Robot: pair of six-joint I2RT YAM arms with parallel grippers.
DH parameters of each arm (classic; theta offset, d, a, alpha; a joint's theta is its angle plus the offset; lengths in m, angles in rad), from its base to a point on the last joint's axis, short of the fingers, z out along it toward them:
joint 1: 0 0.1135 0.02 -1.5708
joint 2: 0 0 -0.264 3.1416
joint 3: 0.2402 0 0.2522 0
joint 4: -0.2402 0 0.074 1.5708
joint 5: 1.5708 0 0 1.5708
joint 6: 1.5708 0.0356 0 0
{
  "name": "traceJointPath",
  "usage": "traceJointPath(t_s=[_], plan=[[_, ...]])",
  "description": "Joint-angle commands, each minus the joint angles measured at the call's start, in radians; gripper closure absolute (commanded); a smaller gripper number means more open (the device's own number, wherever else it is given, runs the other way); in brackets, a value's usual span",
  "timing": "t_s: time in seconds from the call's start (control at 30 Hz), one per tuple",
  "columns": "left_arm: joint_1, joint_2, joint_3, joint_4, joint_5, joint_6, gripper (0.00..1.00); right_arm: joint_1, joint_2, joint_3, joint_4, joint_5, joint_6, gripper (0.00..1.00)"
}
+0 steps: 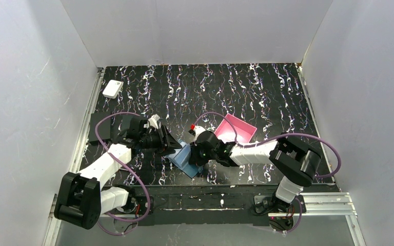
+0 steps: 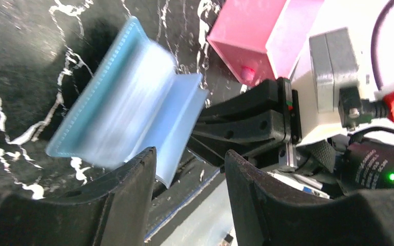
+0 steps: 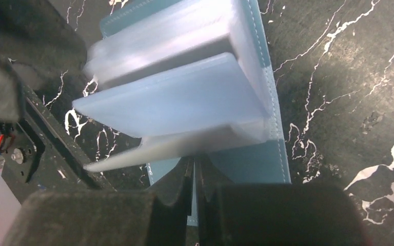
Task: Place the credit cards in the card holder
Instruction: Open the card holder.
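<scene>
Lies open on the black marbled table between both arms: teal-blue folding card holder, likely light, limp, slick at the pockets. Pinched at a thin flap edge by the nearly closed right gripper; left gripper spread, empty, just beside. Probably best held by the stitched border.

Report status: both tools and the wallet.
Right tool pinched shut on teal-blue folding wallet edge, wallet spread open. Left tool open alongside. No cards visible. Pink square tray apart, not obstructing.
</scene>
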Motion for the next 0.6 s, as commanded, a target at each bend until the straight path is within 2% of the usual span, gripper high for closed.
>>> traceJointPath(t_s=[0.0, 0.1, 0.23, 0.3, 0.37, 0.47, 0.57], plan=[[-0.019, -0.027, -0.026, -0.011, 0.089, -0.037, 0.50, -0.005, -0.078, 0.006, -0.008, 0.002, 0.052, 0.85], [-0.037, -0.015, -0.032, 0.005, 0.088, -0.047, 0.50, -0.005, -0.106, 0.020, -0.061, 0.028, 0.056, 0.78], [-0.066, -0.005, -0.036, 0.024, 0.065, -0.061, 0.51, -0.005, -0.151, 0.036, -0.143, 0.081, 0.058, 0.74], [-0.066, -0.031, -0.027, -0.021, 0.020, -0.045, 0.51, -0.005, -0.178, 0.033, -0.167, 0.088, 0.062, 0.71], [-0.066, -0.071, 0.008, -0.101, -0.055, -0.003, 0.50, -0.005, -0.194, 0.048, -0.214, 0.100, 0.067, 0.62], [-0.065, -0.138, 0.063, -0.250, -0.176, 0.057, 0.47, -0.005, -0.184, 0.100, -0.292, 0.112, 0.094, 0.41], [-0.064, -0.159, 0.083, -0.290, -0.207, 0.081, 0.46, -0.003, -0.133, 0.144, -0.315, 0.118, 0.216, 0.29]])
